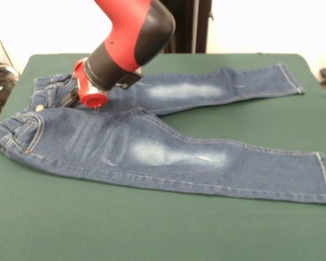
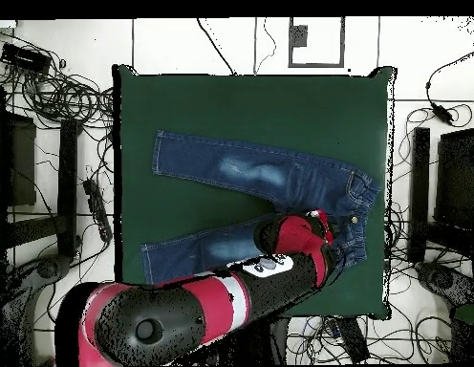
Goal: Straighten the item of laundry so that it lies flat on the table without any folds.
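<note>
One camera sits low and close across the table (image 1: 152, 228), looking down at a slant over the green cloth toward the arm (image 1: 133, 41), which drops in from the top edge. The jeans (image 1: 168, 155) fill most of its width, spreading out to the right of the gripper (image 1: 92, 98). A second camera hangs high above, looking straight down, taking in the whole table (image 2: 250, 105) and cable-strewn floor (image 2: 59, 96). Both views share the table, jeans (image 2: 250, 177) and arm (image 2: 183, 311); the overhead one is turned half round.
</note>
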Tool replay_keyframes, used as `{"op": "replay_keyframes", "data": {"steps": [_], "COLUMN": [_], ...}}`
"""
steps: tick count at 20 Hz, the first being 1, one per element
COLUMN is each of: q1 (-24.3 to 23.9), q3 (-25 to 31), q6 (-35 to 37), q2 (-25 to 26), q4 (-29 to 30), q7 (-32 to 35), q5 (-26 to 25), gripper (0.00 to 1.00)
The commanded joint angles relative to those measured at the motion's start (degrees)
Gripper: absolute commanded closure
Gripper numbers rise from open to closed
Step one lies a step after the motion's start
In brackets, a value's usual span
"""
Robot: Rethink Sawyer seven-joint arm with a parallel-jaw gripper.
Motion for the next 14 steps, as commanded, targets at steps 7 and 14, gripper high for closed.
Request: {"op": "replay_keyframes", "data": {"steps": [7, 14], "q1": [1.7, 2.8], "q3": [-0.2, -4.4], "q6": [5.6, 8.2], "q2": [7.0, 10.8], "q4": [-6.6, -8.0], "q7": [10.6, 12.2], "q5": [7.4, 10.8], "gripper": [1.00, 1.00]}}
